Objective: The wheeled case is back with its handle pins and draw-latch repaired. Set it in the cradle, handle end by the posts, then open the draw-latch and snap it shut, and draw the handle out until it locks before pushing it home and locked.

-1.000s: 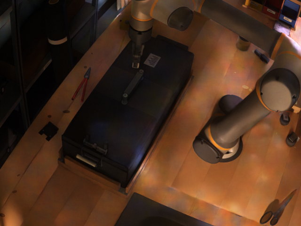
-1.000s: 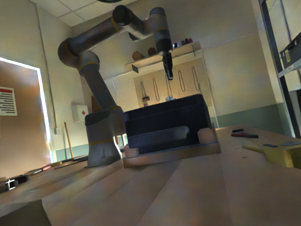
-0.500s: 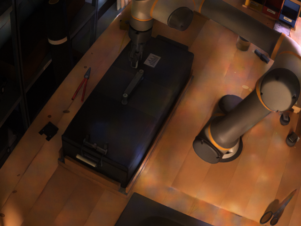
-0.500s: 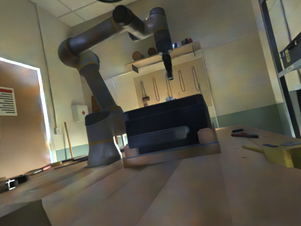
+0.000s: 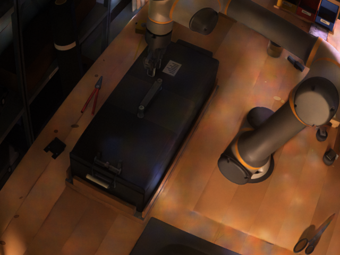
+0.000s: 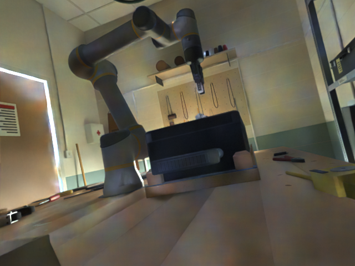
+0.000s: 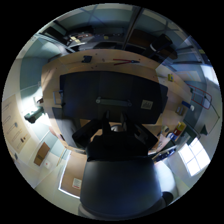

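Observation:
The black wheeled case (image 5: 142,120) lies flat in the wooden cradle (image 6: 200,180) on the bench. A grey carry handle (image 5: 150,96) runs along the middle of its top, beside a white label (image 5: 172,68). The draw-latch (image 5: 105,166) sits on the case's near end, with a pale bar (image 5: 97,181) below it. The ribbed pull handle (image 6: 186,160) lies across the other end, between two short posts (image 6: 242,159). My gripper (image 5: 151,72) hangs well above the case top, near the label end (image 6: 201,91). It is partly open and holds nothing.
The bench's left edge runs close to the case, with dark shelving (image 5: 24,68) beyond it. Red-handled pliers (image 5: 92,96) and a black bracket (image 5: 55,147) lie left of the case. My arm's base (image 5: 247,164) stands to its right. Scissors (image 5: 313,238) lie at the near right corner.

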Robot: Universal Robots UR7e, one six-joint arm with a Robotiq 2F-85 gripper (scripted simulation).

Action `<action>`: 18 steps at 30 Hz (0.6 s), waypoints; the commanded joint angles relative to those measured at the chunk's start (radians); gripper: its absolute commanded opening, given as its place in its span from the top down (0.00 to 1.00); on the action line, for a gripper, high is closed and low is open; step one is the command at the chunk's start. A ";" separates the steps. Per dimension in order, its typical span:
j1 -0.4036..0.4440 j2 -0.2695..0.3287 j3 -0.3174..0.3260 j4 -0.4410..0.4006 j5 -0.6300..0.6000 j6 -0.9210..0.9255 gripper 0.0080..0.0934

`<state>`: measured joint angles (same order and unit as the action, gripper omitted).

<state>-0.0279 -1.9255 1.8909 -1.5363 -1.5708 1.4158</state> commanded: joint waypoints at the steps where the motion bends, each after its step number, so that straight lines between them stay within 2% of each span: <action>1: 0.000 0.000 0.000 0.000 0.000 0.001 0.65; 12: 0.006 0.001 -0.001 -0.001 0.000 0.011 0.65; 18: 0.067 0.015 -0.010 -0.006 0.000 0.072 0.65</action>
<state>0.0382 -1.9102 1.8813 -1.5420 -1.5710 1.4882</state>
